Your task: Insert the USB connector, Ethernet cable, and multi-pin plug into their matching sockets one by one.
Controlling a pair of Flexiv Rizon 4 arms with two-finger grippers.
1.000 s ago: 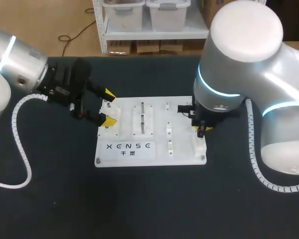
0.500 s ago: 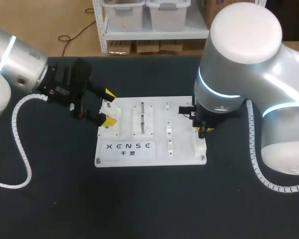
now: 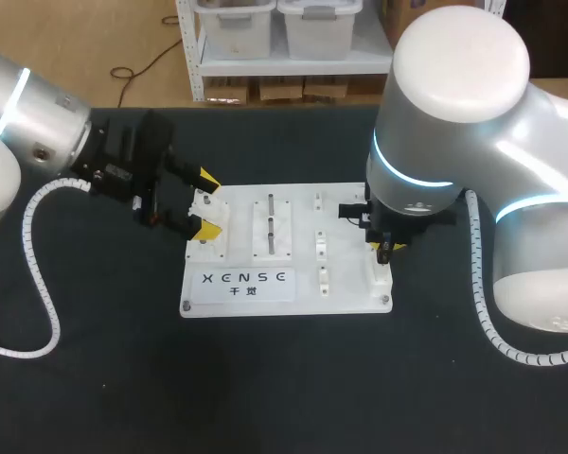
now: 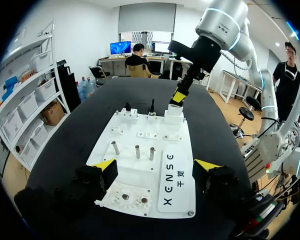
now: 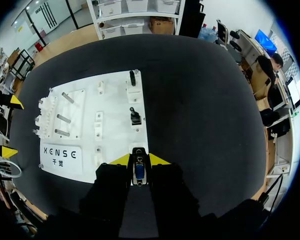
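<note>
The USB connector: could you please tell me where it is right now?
The USB connector is in its socket, at the right end of the white board in the head view.

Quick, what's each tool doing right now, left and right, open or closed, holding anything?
Left tool: open, holding nothing.
Right tool: closed on the multi-pin plug.

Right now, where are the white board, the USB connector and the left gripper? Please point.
white board [image 3: 346, 295]: head view, bare front part.
USB connector [image 5: 138, 172]: right wrist view, the black plug farthest from the right gripper.
left gripper [image 3: 205, 202]: head view, midway between its yellow tips.
</note>
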